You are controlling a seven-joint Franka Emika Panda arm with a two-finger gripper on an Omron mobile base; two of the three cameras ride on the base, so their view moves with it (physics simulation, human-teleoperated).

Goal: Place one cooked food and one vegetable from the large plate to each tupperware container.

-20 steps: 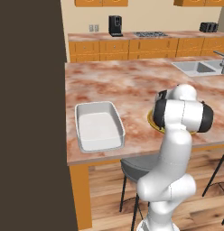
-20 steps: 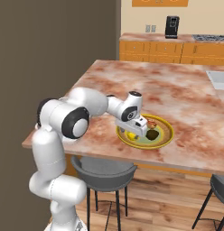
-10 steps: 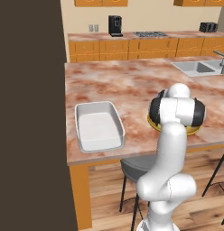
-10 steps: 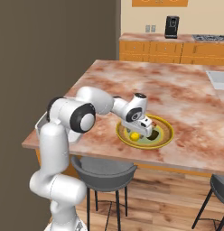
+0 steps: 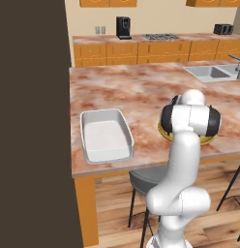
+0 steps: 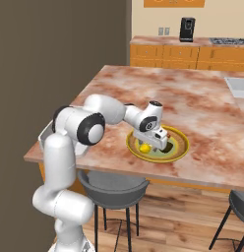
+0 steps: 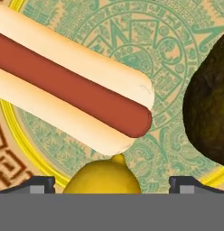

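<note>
The two-finger gripper [image 7: 111, 182] hangs wide open, holding nothing, low over the mustard-rimmed large plate [image 6: 179, 146]. A hot dog in a pale bun [image 7: 73, 85] lies ahead. Step in hand: first pick. Next: descend, close, carry to the white rectangular tupperware container [image 5: 106, 135].

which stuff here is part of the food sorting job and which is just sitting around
Job: large plate, hot dog and lemon on it, dark lumpy food, tupperware container, open gripper over the plate.

Lying about: coffee machine, sink, stool.
</note>
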